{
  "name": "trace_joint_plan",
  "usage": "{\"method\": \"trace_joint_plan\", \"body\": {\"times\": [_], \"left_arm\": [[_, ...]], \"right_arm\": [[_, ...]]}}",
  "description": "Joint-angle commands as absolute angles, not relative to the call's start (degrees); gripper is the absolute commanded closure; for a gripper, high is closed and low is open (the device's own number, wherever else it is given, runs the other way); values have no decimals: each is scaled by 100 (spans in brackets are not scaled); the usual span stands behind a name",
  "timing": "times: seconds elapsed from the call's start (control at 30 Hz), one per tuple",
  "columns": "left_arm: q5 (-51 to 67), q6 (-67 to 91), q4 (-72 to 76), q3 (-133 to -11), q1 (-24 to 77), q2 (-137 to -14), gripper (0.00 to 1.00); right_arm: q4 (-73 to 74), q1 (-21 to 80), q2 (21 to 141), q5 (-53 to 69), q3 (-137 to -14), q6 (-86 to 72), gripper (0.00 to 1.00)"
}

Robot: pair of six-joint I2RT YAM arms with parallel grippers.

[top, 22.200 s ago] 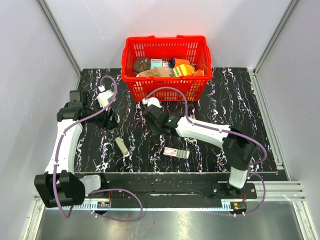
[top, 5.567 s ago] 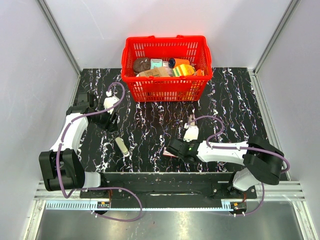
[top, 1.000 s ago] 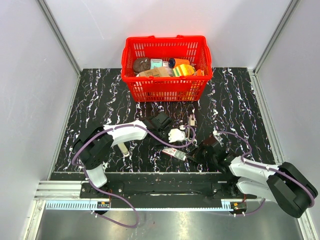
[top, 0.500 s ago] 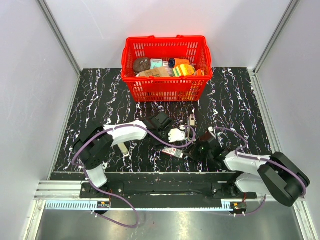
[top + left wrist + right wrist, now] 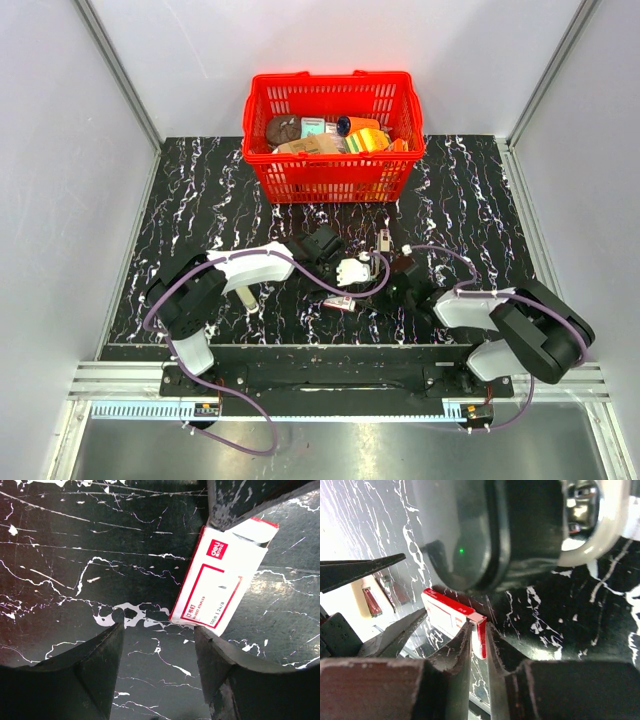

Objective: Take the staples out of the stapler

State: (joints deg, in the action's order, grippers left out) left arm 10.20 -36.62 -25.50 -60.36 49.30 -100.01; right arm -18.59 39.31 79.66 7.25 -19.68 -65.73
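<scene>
The small cream-white stapler [image 5: 245,297] lies on the table, partly under my left arm; neither gripper touches it. A flat red-and-white staple box [image 5: 340,302] lies near the front middle. It also shows in the left wrist view [image 5: 220,592] and the right wrist view [image 5: 445,611]. My left gripper [image 5: 330,285] [image 5: 157,627] is open and empty; its right finger [image 5: 220,665] is at the box's near edge. My right gripper [image 5: 375,298] [image 5: 479,630] is shut on the box's end flap [image 5: 481,639].
A red basket [image 5: 332,170] full of assorted items stands at the back middle. A small object [image 5: 384,240] lies just behind the two grippers. The left wrist camera housing [image 5: 520,530] is close in front of the right wrist.
My right gripper has moved slightly left at the staple box and now pinches its end flap. The box has shifted slightly left. The left arm has stayed in place.
</scene>
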Motion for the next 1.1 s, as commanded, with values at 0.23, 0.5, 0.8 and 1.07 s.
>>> {"method": "trace_joint_plan", "body": {"times": [0.23,0.5,0.8,1.07], "left_arm": [[905,-3691,-2417,-6056,4966,-9773,39],[1037,-3534,-2426,-6117,4975,-9800,39],[1590,-3068,-2400,-6196,4975,-9791,39],[1398,-2901,-2127,-6135,4931,-9774,39]], "right_arm": [[-2092,3920,8464,1055,-2329,-6258,77],[-2153,3911,8666,1204,-2478,-6188,76],[-2171,3911,8842,1318,-2663,-6117,71],[-2197,3911,8842,1388,-2584,-6126,69]]}}
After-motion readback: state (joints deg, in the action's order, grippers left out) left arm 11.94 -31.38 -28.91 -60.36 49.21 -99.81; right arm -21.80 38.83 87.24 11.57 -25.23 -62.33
